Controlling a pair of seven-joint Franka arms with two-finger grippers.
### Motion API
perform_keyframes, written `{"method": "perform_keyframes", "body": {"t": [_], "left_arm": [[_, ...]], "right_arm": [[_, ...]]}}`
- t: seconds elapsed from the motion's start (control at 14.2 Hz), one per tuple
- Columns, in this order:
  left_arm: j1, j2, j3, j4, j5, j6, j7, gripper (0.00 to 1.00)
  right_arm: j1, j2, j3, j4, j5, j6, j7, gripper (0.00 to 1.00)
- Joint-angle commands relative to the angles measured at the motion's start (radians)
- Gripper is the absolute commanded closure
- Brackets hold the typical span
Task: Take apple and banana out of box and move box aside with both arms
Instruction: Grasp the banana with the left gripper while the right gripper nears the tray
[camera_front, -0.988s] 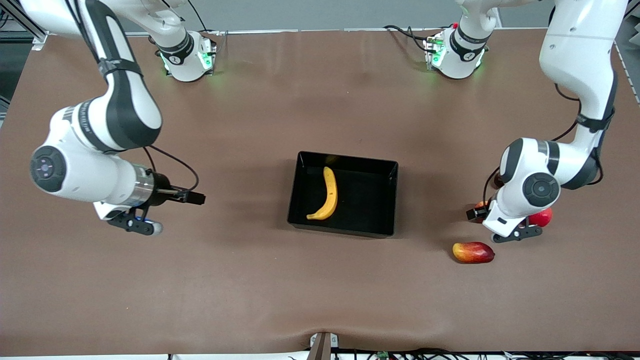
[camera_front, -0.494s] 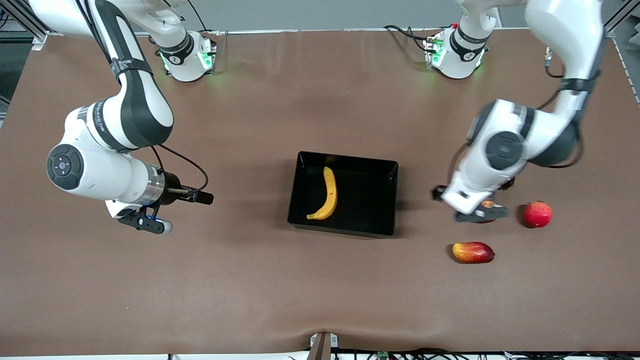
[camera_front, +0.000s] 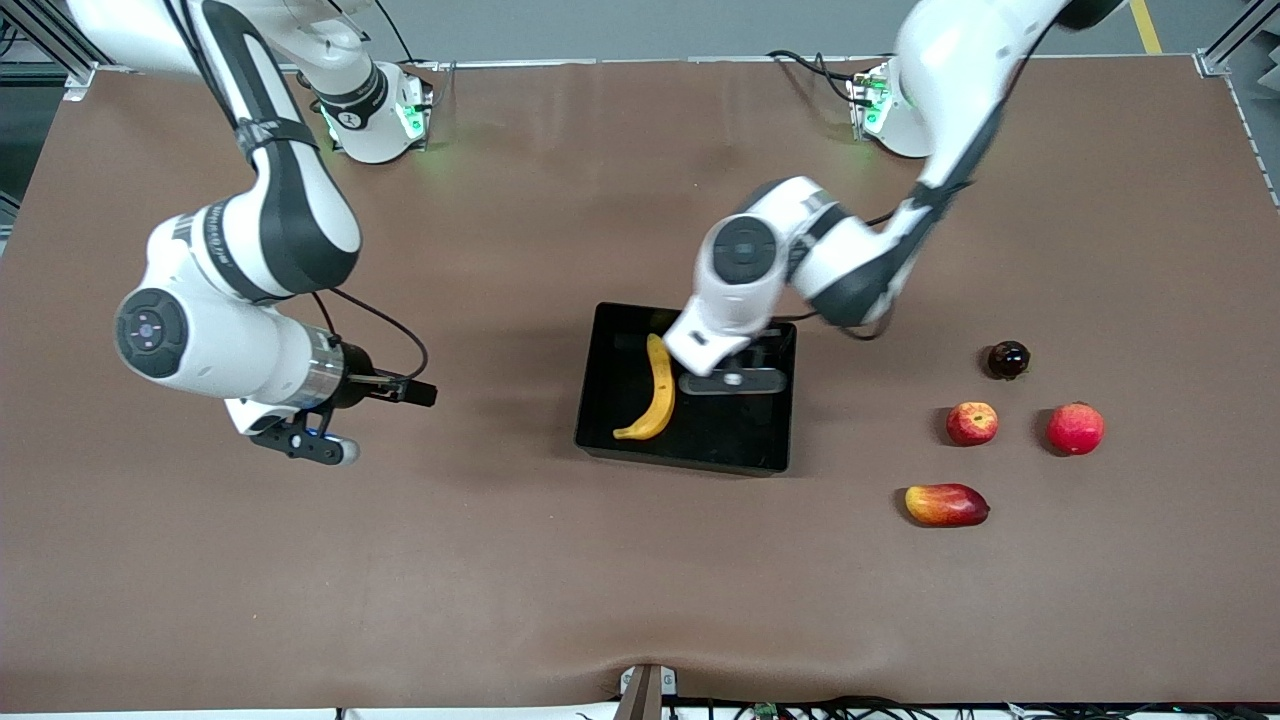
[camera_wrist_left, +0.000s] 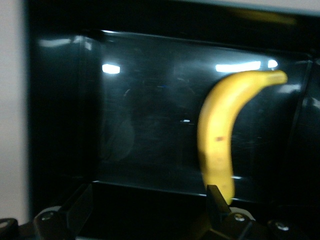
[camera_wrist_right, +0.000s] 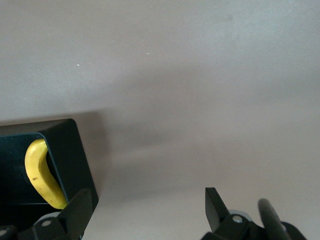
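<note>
- No readable brand or label on any fruit or on the box; small lettering on the right arm's link is too small to read.
- One box: black, glossy walls, mid-worktop.
- One banana lies inside the box, in the half toward the right arm's end.
- One apple, red with yellowish patches, sits on the worktop toward the left arm's end, well apart from the box.
- One evenly red round fruit just beside the apple, closer to the left arm's end.
- One mango, red-yellow, nearer the front camera than the apple.
- One small dark round fruit, farther from the front camera than the apple.
- Left pincer hangs over the box, beside the banana; fingers apart, nothing between them. Left wrist view shows the banana on the box floor.
- Right pincer hovers over bare worktop toward the right arm's end, well apart from the box; fingers apart, holding nothing. Right wrist view catches the box corner and most of the banana.
</note>
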Motion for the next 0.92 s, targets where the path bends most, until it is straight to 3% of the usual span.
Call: {"method": "perform_keyframes", "body": {"t": [0.0,0.28,0.49,0.56,0.71,0.85], "left_arm": [[-0.060,0.144,0.027,0.171,0.039,-0.012,-0.010,0.02],[-0.163,0.221,0.141,0.214,0.034,0.114,-0.038,0.02],[-0.173,0.263,0.144,0.215,0.036,0.167,-0.040,0.10],[-0.173,0.269,0.144,0.215,0.036,0.171,-0.038,0.19],[-0.175,0.275,0.144,0.212,0.039,0.171,-0.035,0.48],[-0.180,0.280,0.144,0.212,0.039,0.171,-0.036,1.00]], "right_arm": [[0.030,-0.014,-0.006,-0.061,0.006,0.061,0.019,0.00],[0.055,-0.014,-0.006,-0.079,0.006,0.078,0.048,0.00],[0.064,-0.016,-0.006,-0.106,0.006,0.112,0.059,0.00],[0.072,-0.016,-0.006,-0.106,0.006,0.113,0.089,0.00],[0.095,-0.014,-0.008,-0.106,0.006,0.136,0.123,0.00],[0.099,-0.013,-0.006,-0.107,0.006,0.146,0.123,0.05]]}}
